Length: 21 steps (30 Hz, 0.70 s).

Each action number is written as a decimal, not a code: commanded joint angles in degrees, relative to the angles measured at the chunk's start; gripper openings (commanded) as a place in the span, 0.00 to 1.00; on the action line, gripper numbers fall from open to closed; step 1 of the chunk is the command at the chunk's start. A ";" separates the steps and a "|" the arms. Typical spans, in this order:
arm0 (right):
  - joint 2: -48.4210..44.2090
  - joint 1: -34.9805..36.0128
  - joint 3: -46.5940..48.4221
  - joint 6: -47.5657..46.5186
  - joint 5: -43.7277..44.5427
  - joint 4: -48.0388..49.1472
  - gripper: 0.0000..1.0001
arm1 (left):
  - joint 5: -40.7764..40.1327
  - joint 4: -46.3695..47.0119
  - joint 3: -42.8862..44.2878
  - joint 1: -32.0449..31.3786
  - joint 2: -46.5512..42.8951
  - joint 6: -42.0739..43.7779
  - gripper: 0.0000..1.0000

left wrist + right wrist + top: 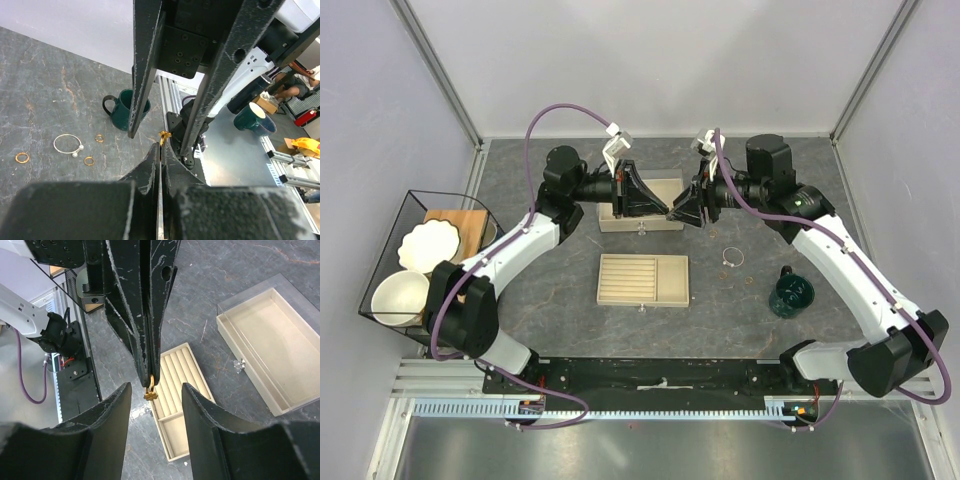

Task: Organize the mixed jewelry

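Note:
My left gripper (667,211) (161,146) is shut on a small gold ring with a flower ornament (164,135) (150,393), which sticks out past its tips above the table. My right gripper (675,214) (156,386) faces it tip to tip and is open, one finger (111,410) on each side of the ring without touching it. The rest of the mixed jewelry lies on the grey table: a thin silver hoop (67,144) (731,257) and three small gold rings (89,161), (22,157), (99,138).
A beige slotted tray (643,279) (186,371) lies below the grippers. A beige box with a clear lid (640,222) (264,347) sits behind them. A dark green mug (791,295) (121,111) stands at the right. A wire basket with white bowls (415,262) is at the left edge.

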 commanded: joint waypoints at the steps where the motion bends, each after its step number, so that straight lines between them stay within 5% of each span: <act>1: 0.32 -0.11 1.86 0.44 -1.06 2.55 0.51 | 0.53 -0.24 -0.31 -0.37 -2.23 1.81 0.02; 21: -0.56 -0.11 0.98 0.09 -0.80 2.46 0.32 | -0.35 -1.82 -0.92 -0.37 -2.58 3.57 0.02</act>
